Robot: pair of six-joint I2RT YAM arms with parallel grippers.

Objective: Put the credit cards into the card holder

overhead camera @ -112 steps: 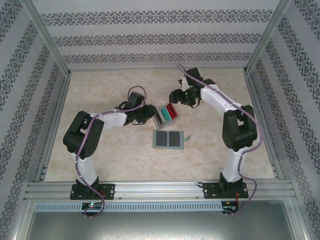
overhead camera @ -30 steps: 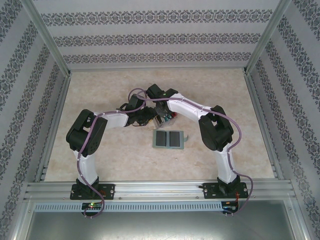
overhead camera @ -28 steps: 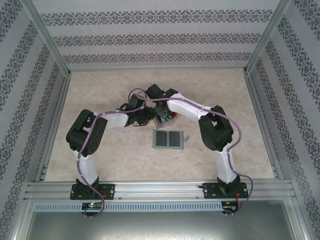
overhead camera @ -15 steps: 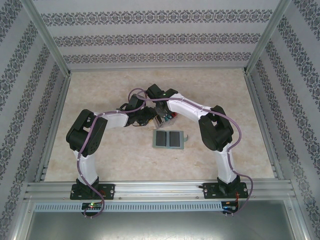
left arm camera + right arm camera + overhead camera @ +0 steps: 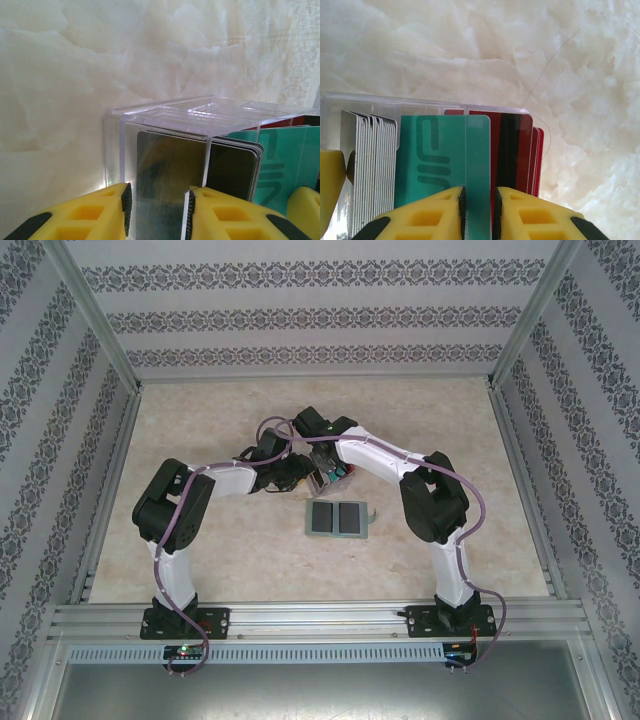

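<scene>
The pale marbled table (image 5: 200,430) carries two things near its middle. A card holder (image 5: 336,518) lies open and flat, and just behind it stands a clear plastic tray (image 5: 114,145) of credit cards (image 5: 442,160).

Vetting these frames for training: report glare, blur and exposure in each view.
Left wrist: the clear tray walls carry reflections and a bright glint at the near corner, and the yellow fingers look soft. Right wrist: the teal card is sharp, while the marble table is nearly washed out. Top external: the light is even, with little detail around the tray.
</scene>
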